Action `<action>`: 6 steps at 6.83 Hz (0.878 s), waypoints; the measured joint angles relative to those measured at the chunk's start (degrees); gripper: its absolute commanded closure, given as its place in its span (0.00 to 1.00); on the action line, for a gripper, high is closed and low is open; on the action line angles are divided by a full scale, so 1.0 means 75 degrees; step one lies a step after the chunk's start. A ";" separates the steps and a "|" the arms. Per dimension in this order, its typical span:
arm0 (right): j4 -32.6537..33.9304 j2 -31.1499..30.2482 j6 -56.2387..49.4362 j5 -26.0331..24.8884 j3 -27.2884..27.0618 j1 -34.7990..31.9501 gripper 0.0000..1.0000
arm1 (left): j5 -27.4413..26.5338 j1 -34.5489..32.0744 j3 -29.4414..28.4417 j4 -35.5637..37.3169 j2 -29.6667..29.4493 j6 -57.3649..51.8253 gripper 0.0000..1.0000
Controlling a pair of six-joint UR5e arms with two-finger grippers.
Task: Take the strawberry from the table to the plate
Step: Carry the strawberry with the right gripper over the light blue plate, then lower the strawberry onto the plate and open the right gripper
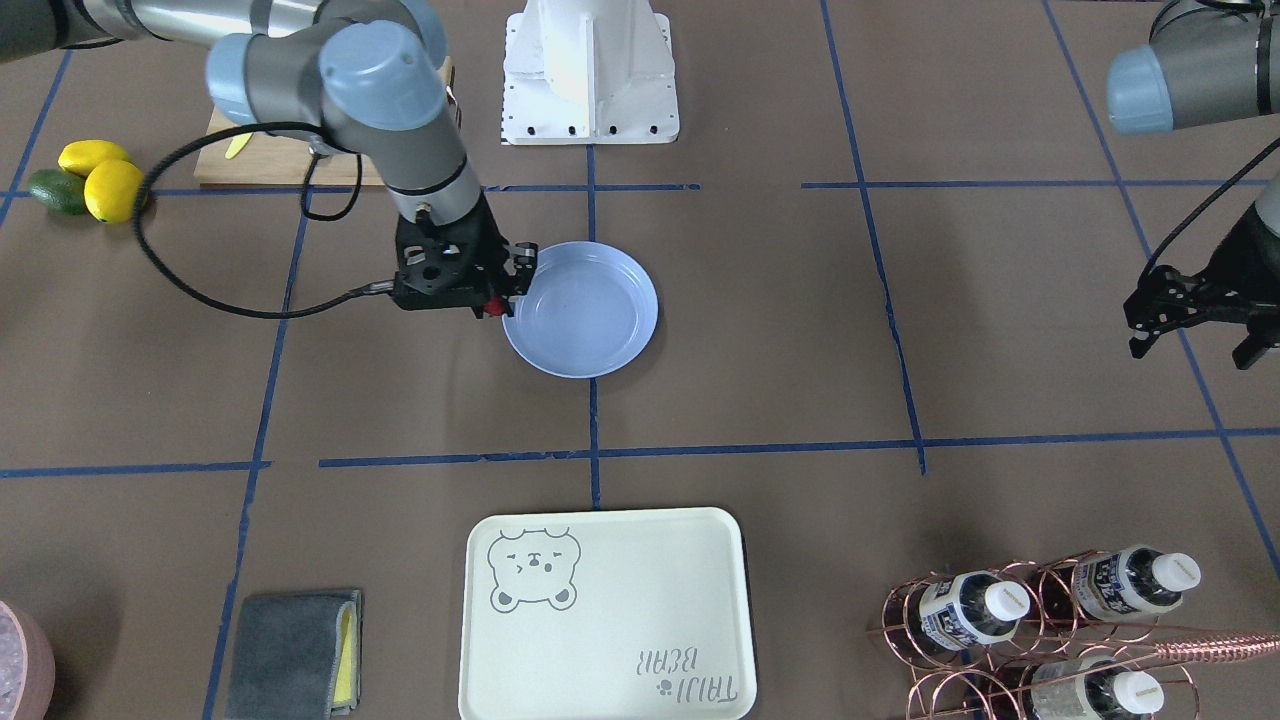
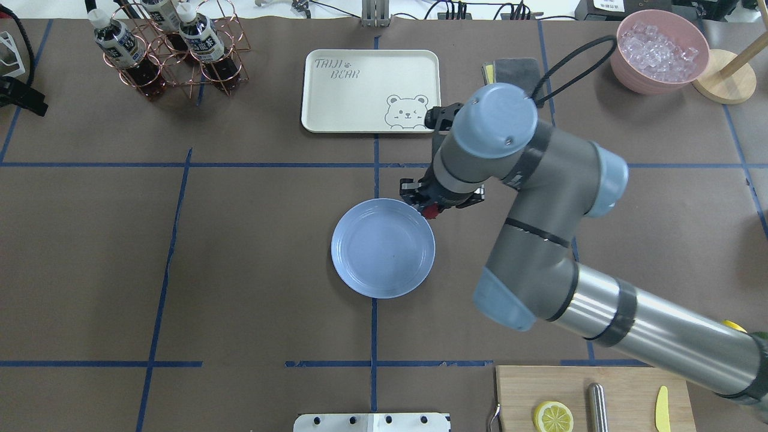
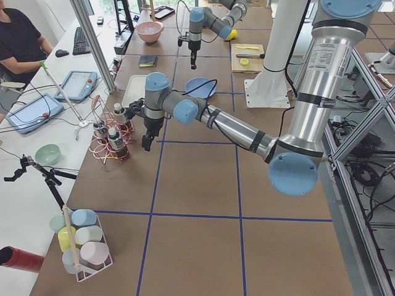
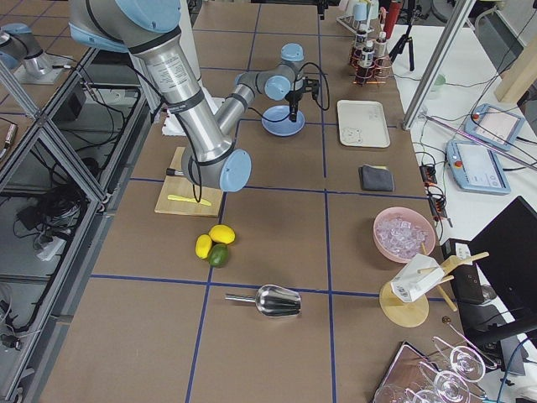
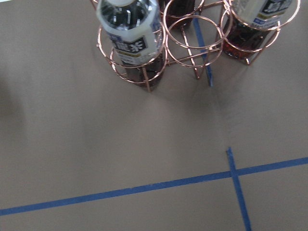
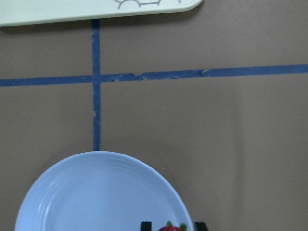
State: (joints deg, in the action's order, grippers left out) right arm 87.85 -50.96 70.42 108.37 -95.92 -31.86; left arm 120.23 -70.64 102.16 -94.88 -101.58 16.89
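The strawberry [image 1: 493, 306] is a small red berry pinched between the fingers of my right gripper [image 1: 492, 303]. It hangs at the edge of the light-blue plate [image 1: 590, 330], on the side toward the lemons. From overhead the strawberry [image 2: 429, 210] sits just over the plate's [image 2: 378, 252] rim, below my right gripper [image 2: 429, 209]. In the right wrist view the strawberry [image 6: 171, 228] peeks in at the bottom edge beside the plate [image 6: 96, 197]. My left gripper [image 1: 1195, 345] hovers open and empty far off, over the brown-paper table [image 1: 760, 340], near the bottle rack.
A cream bear-print tray [image 1: 605, 615] lies beyond the plate. A copper rack of bottles [image 1: 1050, 620], a folded grey cloth [image 1: 295, 650], lemons and an avocado [image 1: 57, 190], a cutting board [image 2: 594, 399] and a pink bowl of ice [image 2: 660, 51] ring the work area.
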 measured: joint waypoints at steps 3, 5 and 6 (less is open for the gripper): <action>-0.0048 0.1038 0.0168 -0.0507 0.1362 0.0668 1.00 | 0.0020 -0.0259 -0.0240 -0.0043 0.0109 -0.0518 0.00; -0.0103 0.1257 0.0157 -0.0596 0.1856 0.0746 1.00 | 0.0024 -0.0270 -0.0262 -0.0047 0.0114 -0.0539 0.00; -0.0109 0.1281 0.0161 -0.0630 0.1982 0.0784 1.00 | 0.0024 -0.0277 -0.0268 -0.0044 0.0114 -0.0540 0.00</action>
State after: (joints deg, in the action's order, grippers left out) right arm 87.03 -41.35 71.63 103.64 -81.06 -25.98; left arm 120.41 -72.71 100.15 -95.21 -100.73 12.84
